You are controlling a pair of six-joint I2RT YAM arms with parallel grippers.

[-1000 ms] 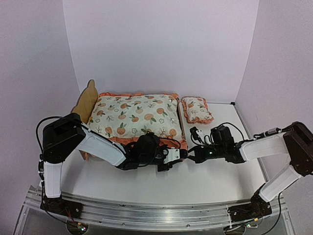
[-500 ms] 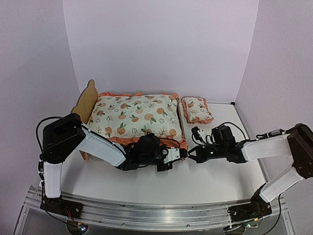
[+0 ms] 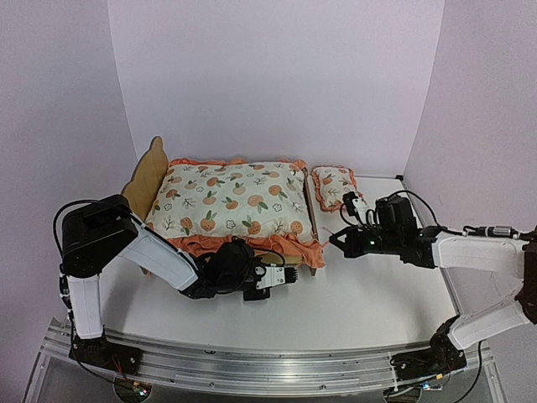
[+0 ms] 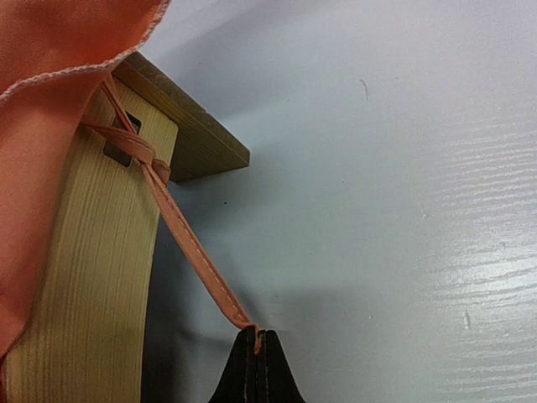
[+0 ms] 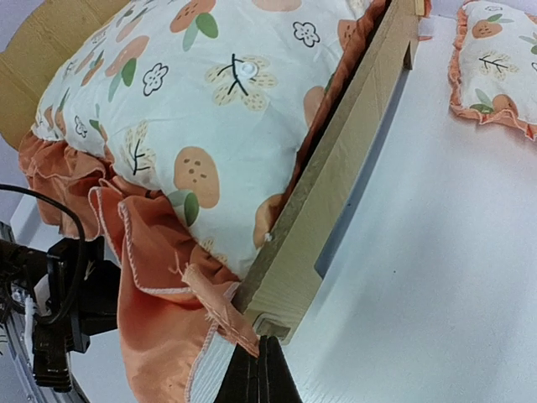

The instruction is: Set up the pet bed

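Your flat white table (image 3: 361, 294) carries everything, closed in by pale walls on three sides. The pet bed (image 3: 144, 176), a small light plywood frame with a scalloped headboard, stands at the table's far left. Its headboard is to the left and its low footboard faces right, toward the middle of the table.

The large fruit-print mattress cushion (image 3: 231, 201) with an orange ruffle fills the frame, and the ruffle spills over the near side and the near footboard corner. Your black-and-white left arm (image 3: 159, 252) lies low along the bed's near side. The right arm (image 3: 478, 250) reaches in from the right toward the footboard. The small matching fruit-print pillow (image 3: 337, 188) lies flat on the table just beyond the footboard, apart from the frame.

The left gripper (image 4: 256, 369) is pinched tight on the free end of a thin orange tie ribbon (image 4: 180, 235). The ribbon runs taut and slanting up to a knot at a small slot (image 4: 122, 149) in the plywood. The right gripper (image 5: 260, 374) is clenched too, with its fingertips together just below the footboard's near corner, beside the hanging ruffle. You can see an orange strip caught between them.
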